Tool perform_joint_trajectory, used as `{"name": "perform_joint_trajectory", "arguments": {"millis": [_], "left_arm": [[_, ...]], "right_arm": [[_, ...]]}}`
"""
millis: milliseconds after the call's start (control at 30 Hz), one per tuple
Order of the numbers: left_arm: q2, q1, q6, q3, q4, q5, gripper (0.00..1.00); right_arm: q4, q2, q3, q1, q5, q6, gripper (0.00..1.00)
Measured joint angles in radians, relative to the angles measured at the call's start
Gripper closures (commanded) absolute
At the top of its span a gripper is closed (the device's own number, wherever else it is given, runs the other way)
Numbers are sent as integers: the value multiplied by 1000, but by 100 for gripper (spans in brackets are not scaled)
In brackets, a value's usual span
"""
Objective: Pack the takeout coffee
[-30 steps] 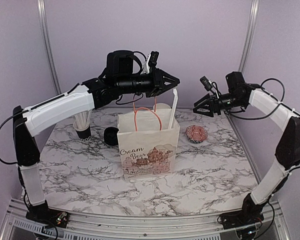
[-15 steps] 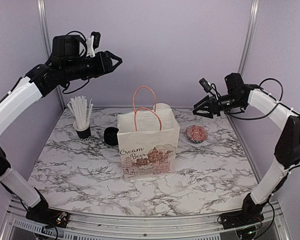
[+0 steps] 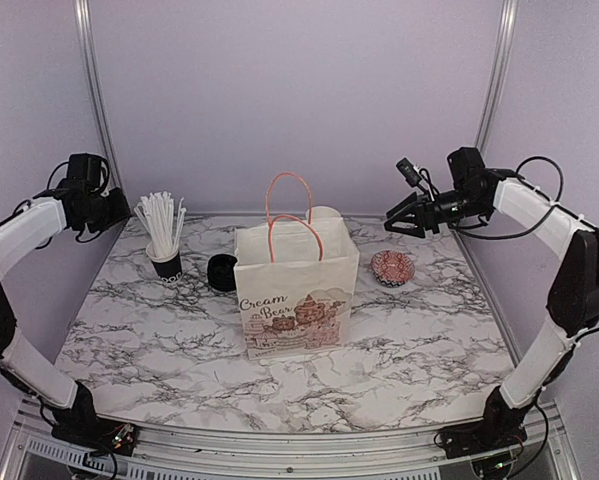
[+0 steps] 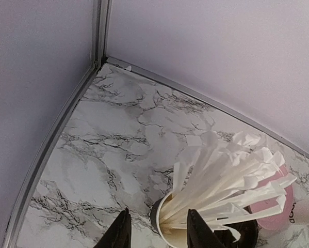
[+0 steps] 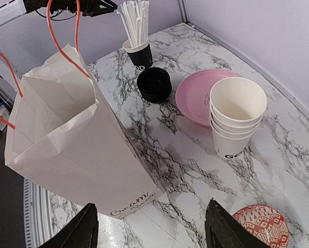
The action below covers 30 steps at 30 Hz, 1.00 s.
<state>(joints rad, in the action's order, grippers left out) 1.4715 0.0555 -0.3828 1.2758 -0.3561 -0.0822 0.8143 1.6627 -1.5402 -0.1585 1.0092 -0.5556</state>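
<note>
**Both grippers empty, bag open mid-table**

The bag [image 3: 297, 300] stands upright in the middle of the table [image 3: 409, 340], mouth open and red handles up. The left gripper [image 4: 158, 212] hangs out by the left wall, above the table. Its fingers are a modest gap apart with nothing between them, and its camera looks down on the straw cup [image 4: 195, 235]. Just beside that cup sits a stack of black lids [image 3: 221, 272]. On the other side, the right gripper [image 5: 150, 204] hovers high near the back-right corner, fingers spread wide, also empty, pointing toward the bag. Behind the bag there's a stack of lidless cups [image 5: 236, 121] next to a pink plate [image 5: 195, 95]. A red patterned dish [image 3: 392, 266] sits off to the bag's right. And the coffee? I cannot tell where it is, because the bottom of the bag is hidden in every view.
</note>
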Motion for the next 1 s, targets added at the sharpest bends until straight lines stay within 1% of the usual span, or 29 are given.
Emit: {"name": "perform_joint_trajectory", "arguments": {"millis": [67, 133, 333, 600, 833, 1000], "left_arm": [[6, -58, -33, -37, 47, 55, 61], [28, -91, -66, -47, 106, 113, 61], [121, -127, -137, -47, 259, 233, 61], [201, -140, -175, -27, 332, 286, 65], [204, -142, -185, -26, 360, 304, 64], [172, -142, -186, -39, 360, 311, 64]], "right_arm": [[2, 3, 0, 0, 0, 0, 32], [2, 6, 0, 0, 0, 0, 32], [3, 13, 0, 0, -3, -3, 32], [3, 13, 0, 0, -10, -7, 32], [3, 27, 0, 0, -14, -9, 32], [18, 67, -17, 0, -11, -19, 33]]}}
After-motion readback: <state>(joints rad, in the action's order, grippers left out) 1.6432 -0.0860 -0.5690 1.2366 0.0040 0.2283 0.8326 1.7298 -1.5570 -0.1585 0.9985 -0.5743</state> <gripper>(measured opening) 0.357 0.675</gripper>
